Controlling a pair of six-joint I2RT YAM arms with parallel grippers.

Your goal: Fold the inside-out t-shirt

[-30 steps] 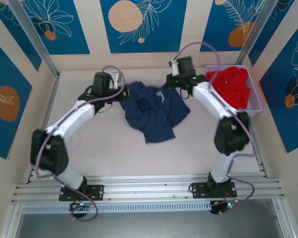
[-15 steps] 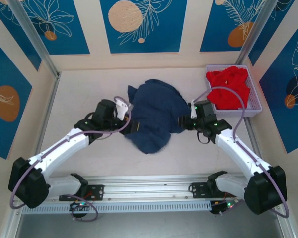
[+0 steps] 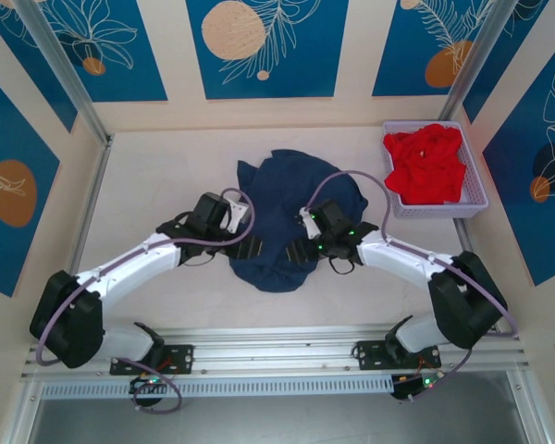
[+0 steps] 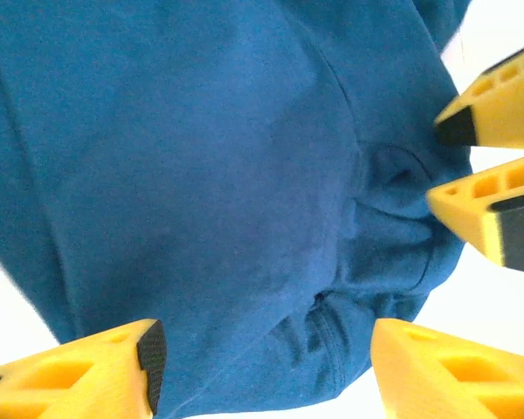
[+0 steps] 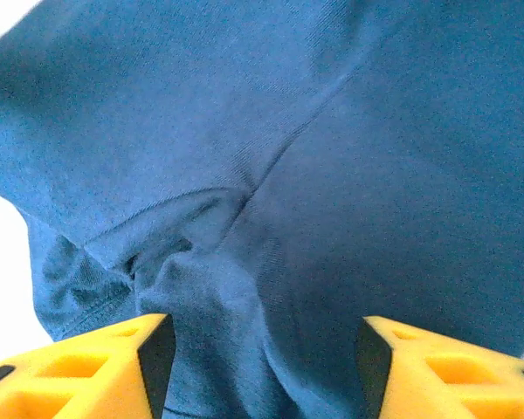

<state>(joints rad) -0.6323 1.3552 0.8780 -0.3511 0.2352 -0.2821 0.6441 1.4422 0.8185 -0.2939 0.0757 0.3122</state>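
Basket [image 3: 439,211] holds red garment [image 3: 430,165]; navy t-shirt [image 3: 291,199] heaped on table [image 3: 148,185]; left gripper [image 3: 252,250], right gripper [image 3: 298,252] both parted over it.

Left gripper [image 4: 262,358], right gripper [image 5: 260,347] (both agape)

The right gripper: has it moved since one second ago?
Yes. The right gripper has drawn away from the purple basket, toward the bottom of the top view and leftward, and is now over the navy t-shirt.

Open table [image 3: 157,185] left of the t-shirt [image 3: 287,190]; basket [image 3: 435,212] stands far right
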